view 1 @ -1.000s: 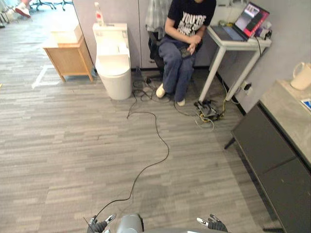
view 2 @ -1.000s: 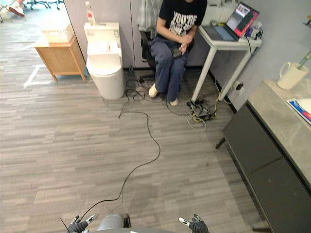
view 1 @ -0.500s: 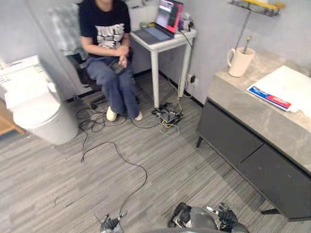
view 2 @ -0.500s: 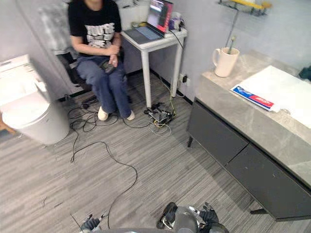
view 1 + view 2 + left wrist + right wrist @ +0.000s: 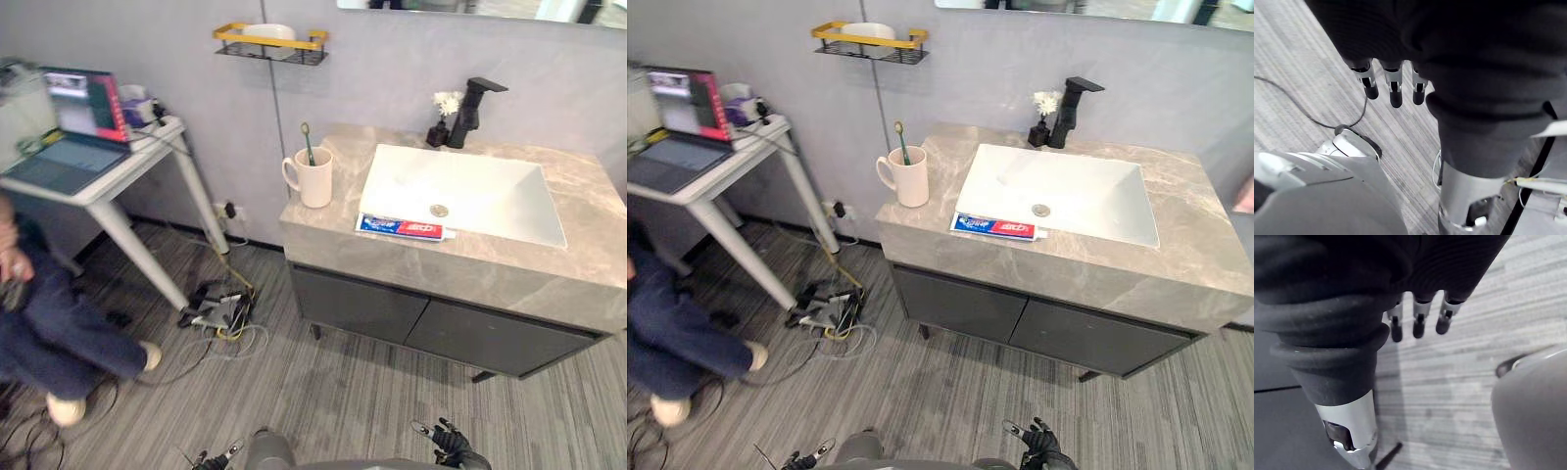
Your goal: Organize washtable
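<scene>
Left eye view: table (image 5: 509, 276) with sink (image 5: 460, 191), upper right.
My left hand (image 5: 1396, 95) and right hand (image 5: 1419, 324) hang relaxed and empty; toothpaste (image 5: 402, 227) lies on the table.

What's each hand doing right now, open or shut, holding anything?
Left hand: open, fingers relaxed, holding nothing.
Right hand: open, fingers relaxed, holding nothing.

White mug (image 5: 315, 178) stands upright holding a toothbrush (image 5: 307, 143); toothpaste box (image 5: 402, 227) lies flat against the basin (image 5: 470, 196).
</scene>
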`<state>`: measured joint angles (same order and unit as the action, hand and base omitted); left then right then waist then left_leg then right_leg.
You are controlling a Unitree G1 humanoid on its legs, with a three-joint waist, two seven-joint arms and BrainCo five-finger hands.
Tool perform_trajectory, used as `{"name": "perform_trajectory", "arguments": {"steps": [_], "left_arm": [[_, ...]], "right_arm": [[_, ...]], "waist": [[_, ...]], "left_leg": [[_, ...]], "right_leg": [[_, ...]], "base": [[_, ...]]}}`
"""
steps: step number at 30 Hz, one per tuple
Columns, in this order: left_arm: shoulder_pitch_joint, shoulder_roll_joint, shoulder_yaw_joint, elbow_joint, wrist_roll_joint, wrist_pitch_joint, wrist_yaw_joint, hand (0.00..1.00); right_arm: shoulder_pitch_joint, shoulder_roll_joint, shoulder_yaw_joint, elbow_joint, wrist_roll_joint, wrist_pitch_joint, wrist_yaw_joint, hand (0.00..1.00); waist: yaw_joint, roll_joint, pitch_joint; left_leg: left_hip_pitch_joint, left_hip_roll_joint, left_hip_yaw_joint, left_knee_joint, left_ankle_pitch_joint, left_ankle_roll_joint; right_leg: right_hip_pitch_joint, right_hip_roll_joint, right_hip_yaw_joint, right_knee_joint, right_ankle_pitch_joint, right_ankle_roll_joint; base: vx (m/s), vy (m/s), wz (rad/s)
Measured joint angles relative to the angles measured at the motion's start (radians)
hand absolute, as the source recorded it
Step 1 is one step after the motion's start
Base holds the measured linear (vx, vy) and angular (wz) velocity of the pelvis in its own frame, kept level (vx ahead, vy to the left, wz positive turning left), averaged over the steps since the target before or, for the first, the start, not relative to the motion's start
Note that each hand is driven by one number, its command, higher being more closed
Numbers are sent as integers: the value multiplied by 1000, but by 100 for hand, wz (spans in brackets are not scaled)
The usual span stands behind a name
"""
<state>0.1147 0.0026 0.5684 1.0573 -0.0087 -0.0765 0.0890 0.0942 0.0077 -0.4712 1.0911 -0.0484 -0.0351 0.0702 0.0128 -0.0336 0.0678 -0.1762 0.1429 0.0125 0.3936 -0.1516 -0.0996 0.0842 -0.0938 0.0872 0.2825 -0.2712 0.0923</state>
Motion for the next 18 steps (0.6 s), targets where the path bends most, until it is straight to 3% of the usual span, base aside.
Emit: {"name": "perform_trajectory", "arguments": {"steps": [2,4,5,6,8,9,10,11,14,18], "left_arm": [[0,3,-20,2,2,0,-1,0],[4,12,-45,9,4,1,-1,0],[8,20,-88,14,18,1,-2,0],[10,22,-96,13,21,1,-3,0],[24,36,-146,15,26,1,-4,0],[25,37,-149,17,27,2,-5,0],[23,43,-164,18,27,2,-9,0],[22,52,-165,24,27,2,-21,0],[23,36,-161,32,23,2,-23,0],[37,21,-124,32,18,2,-23,0]], "right_arm": [[0,3,-48,3,2,7,0,0],[0,3,-75,3,2,11,2,0],[1,-5,-91,4,0,16,1,0],[2,-8,-92,4,-1,17,0,0],[1,-20,-84,14,-4,22,-3,0],[1,-23,-73,17,-4,23,-4,0],[3,-29,-61,25,-10,25,-5,0],[14,-32,-62,27,-23,30,-5,0],[42,-48,-68,31,-26,43,-5,0],[57,-53,-63,48,-38,43,-6,0]], "waist": [[4,3,1],[2,7,0],[1,18,-6],[1,19,-7],[4,22,-9],[2,22,-9],[2,18,-11],[1,15,-18],[0,32,-31],[0,27,-35]], "left_leg": [[-4,-14,40,55,-53,35],[7,-23,83,64,-75,59],[19,-25,105,39,-74,66],[23,-25,110,31,-72,70],[65,-25,154,-35,-55,84],[72,-25,162,-48,-50,84],[77,-32,174,-62,-46,79],[83,-47,175,-76,-41,74],[123,-58,171,-156,4,60],[198,-58,153,-277,63,42]], "right_leg": [[-26,-26,4,49,16,25],[-80,-46,-20,135,42,4],[-124,-70,-88,171,90,5],[-130,-75,-103,172,95,6],[-130,-98,-251,91,96,15],[-125,-95,-283,48,97,15],[-115,-83,-319,-45,144,3],[-95,-84,-334,-89,153,17],[-73,-83,-340,-128,154,17],[-29,-71,-371,-169,157,13]], "base": [[183,412,-43],[98,279,-55],[91,275,-46],[94,263,-47],[69,142,-50],[60,67,-39],[50,-40,-20],[55,-60,-10],[46,-69,4],[-5,-89,13]]}}
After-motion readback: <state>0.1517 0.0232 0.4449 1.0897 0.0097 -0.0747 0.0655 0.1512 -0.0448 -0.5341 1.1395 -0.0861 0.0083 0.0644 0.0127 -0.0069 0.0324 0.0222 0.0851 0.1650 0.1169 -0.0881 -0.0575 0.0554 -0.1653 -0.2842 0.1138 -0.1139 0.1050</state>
